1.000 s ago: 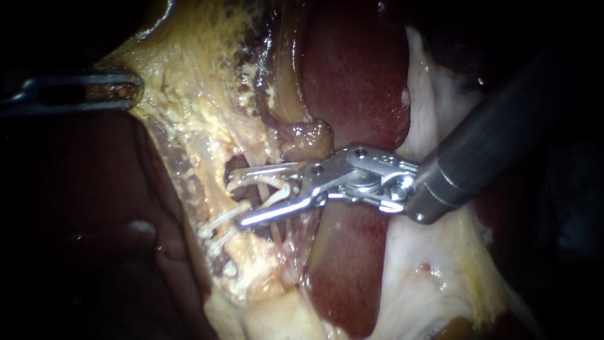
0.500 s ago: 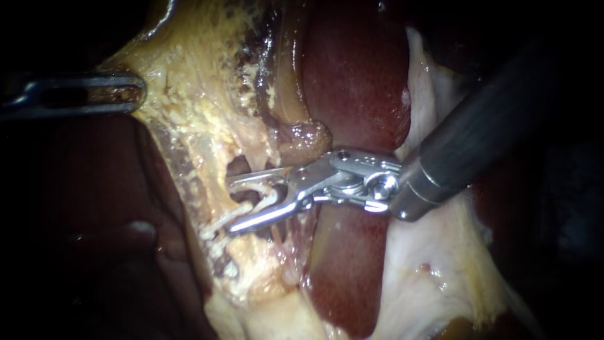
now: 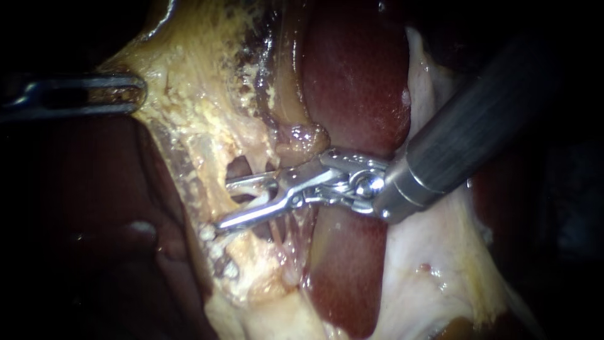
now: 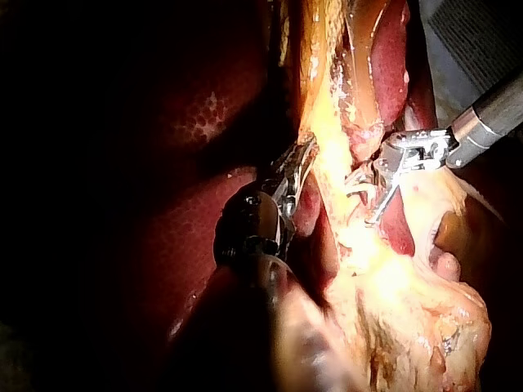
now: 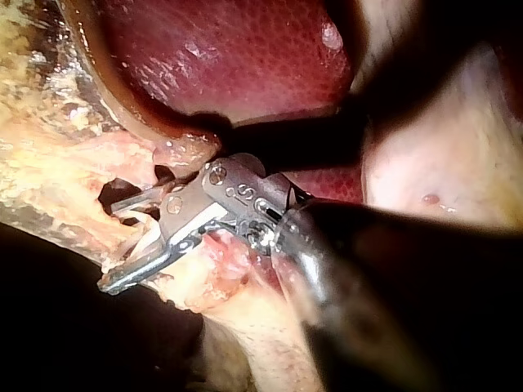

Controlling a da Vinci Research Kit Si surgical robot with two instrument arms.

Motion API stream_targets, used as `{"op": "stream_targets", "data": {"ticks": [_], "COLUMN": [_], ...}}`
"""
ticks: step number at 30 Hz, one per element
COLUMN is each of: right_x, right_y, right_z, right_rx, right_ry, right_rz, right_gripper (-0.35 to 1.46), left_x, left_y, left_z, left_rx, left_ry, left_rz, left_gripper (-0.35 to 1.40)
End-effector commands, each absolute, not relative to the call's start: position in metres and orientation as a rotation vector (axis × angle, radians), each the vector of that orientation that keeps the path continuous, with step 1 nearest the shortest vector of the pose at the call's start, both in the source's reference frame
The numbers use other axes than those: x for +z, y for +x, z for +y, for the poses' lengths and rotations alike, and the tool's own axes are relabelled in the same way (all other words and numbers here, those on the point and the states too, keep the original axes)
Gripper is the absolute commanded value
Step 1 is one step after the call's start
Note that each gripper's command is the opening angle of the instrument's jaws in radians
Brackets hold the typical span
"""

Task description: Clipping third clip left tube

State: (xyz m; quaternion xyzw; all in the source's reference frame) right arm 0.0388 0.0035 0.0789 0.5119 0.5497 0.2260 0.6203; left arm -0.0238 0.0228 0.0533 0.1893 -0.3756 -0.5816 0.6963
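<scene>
Yellow tissue [image 3: 195,107], fatty and stretched over the dark red liver [image 3: 352,75]. The left instrument [image 3: 129,93] pinches its edge, well apart from the work.

The right instrument [image 3: 224,203] has its jaws spread in a small window in that tissue. A pale open clip sits between them, not yet closed. I cannot tell which tube the task means.

Risks, as judged:
- The lower jaw tip rests against the window's rim, so closing now could take in fat or stray strands with the tube.
- The jaws may not reach fully across, which would leave a partial bite.
- If the left hold slips, the tube slackens.

Views:
- The right wrist view shows the lower jaw tip clear past the strands and a pale strip along the jaw's inside.
- The left wrist view shows both left jaws clamped on the tissue, where the endoscope shows one slotted jaw flat-on.
</scene>
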Motion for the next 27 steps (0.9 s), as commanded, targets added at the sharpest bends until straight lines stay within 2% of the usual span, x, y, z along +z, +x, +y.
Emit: {"op": "stream_targets", "data": {"ticks": [1,11,27], "right_x": [0.0787,0.0767,0.0755], "right_y": [0.0387,0.0391,0.0432], "right_z": [0.0033,0.0021,0.0019], "right_rx": [0.517,0.479,0.468], "right_ry": [1.2,1.317,1.407], "right_rz": [1.268,1.3,1.379], "right_gripper": [0.53,0.52,0.52], "left_x": [0.0533,0.0533,0.0533], "left_y": [-0.0238,-0.0238,-0.0242], "left_z": [0.0228,0.0228,0.0229], "left_rx": [-1.297,-1.297,-1.299], "left_ry": [0.422,0.423,0.421], "left_rz": [-0.838,-0.838,-0.837], "left_gripper": [-0.35,-0.35,-0.35]}}
